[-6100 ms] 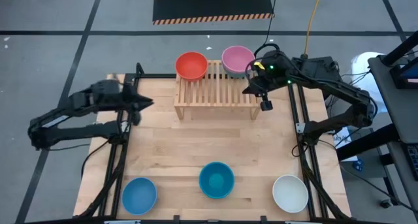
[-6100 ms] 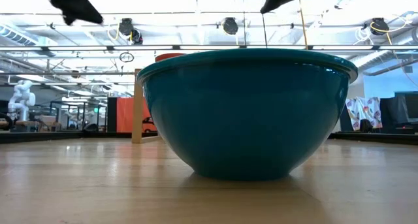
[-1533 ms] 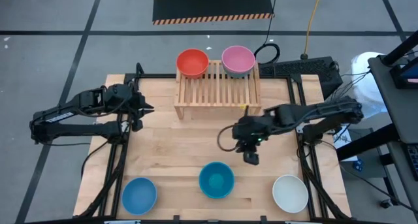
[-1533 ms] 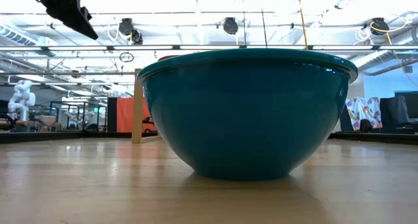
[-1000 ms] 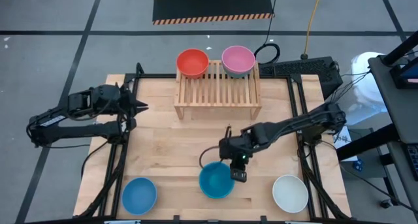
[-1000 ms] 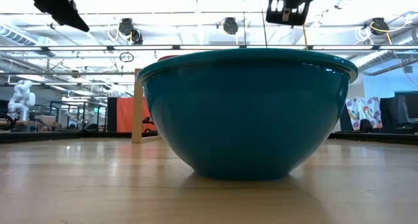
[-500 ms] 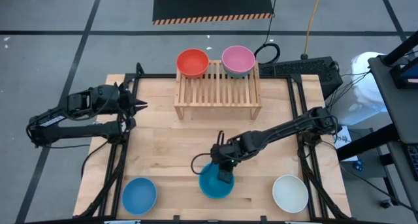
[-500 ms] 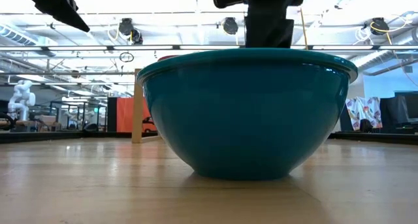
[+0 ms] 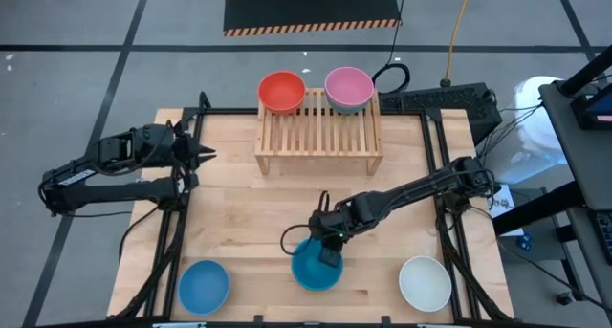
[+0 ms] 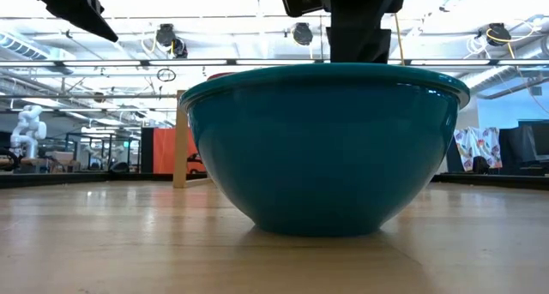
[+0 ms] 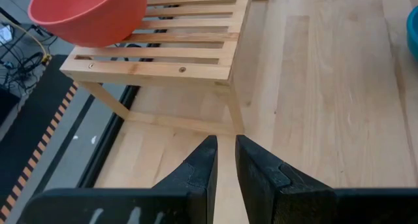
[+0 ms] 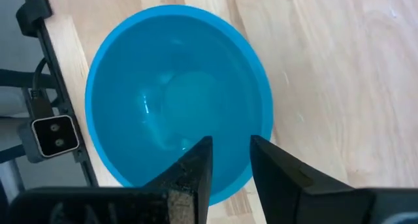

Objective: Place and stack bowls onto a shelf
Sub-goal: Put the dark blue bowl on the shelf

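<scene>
High view: slatted light-wood shelf point(image 9: 318, 132) is sitting at upper centre of the pale plank tabletop point(image 9: 239, 213), carrying 2 smooth round plastic bowls along its far edge, the red bowl point(image 9: 281, 93) and the pink bowl point(image 9: 348, 87) side by side. 3 more are lying along the bottom: light blue bowl point(image 9: 205, 284) at lower left, teal bowl point(image 9: 316, 266) at bottom centre, white bowl point(image 9: 425, 283) at lower right. The right gripper point(image 9: 328, 256) is reaching in from the right and hovering over the teal bowl's rim. The left gripper point(image 9: 203, 156) is waiting at the left table edge, well apart from the shelf.

Low view: the glossy teal bowl point(image 10: 322, 144) is filling the frame, rounded wall, thin lip, sitting on wood grain. The dark right gripper point(image 10: 360, 33) is dipping behind its rim at top centre.

Left wrist view: the left gripper point(image 11: 225, 165) fingers are standing nearly together with a narrow gap, pinching nothing, pointing at a shelf point(image 11: 157, 61) leg; the red bowl point(image 11: 88, 15) is showing at upper left.

Right wrist view: the right gripper point(image 12: 230, 160) is standing spread, its 2 dark fingers point(image 12: 196, 168) straddling the teal bowl point(image 12: 176, 87) rim, 1 finger over the shiny concave inside, the other outside.
</scene>
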Controlling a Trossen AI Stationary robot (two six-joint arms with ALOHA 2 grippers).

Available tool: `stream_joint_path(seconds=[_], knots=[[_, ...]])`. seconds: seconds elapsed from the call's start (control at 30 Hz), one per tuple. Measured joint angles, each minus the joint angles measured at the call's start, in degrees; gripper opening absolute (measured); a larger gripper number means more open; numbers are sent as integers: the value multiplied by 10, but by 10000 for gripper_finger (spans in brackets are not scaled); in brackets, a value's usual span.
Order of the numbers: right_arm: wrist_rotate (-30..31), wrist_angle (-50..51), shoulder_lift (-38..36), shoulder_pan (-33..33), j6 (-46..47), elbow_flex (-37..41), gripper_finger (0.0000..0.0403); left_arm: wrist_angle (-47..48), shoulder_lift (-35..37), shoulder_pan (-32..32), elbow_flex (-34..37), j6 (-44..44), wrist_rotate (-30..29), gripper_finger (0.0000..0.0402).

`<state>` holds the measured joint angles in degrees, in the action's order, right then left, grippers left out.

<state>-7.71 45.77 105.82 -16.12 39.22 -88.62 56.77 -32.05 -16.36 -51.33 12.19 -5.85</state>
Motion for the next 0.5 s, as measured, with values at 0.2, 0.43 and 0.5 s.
stream_joint_path(seconds=[0.2,0.43,0.5], knots=[[-2,-22,1,7,10,35,98,0,0,0,0,1,0,62],[-29,-111,1,7,24,109,98,0,0,0,0,-2,0,62],[-30,-139,1,7,24,128,98,0,0,0,0,-3,0,62]])
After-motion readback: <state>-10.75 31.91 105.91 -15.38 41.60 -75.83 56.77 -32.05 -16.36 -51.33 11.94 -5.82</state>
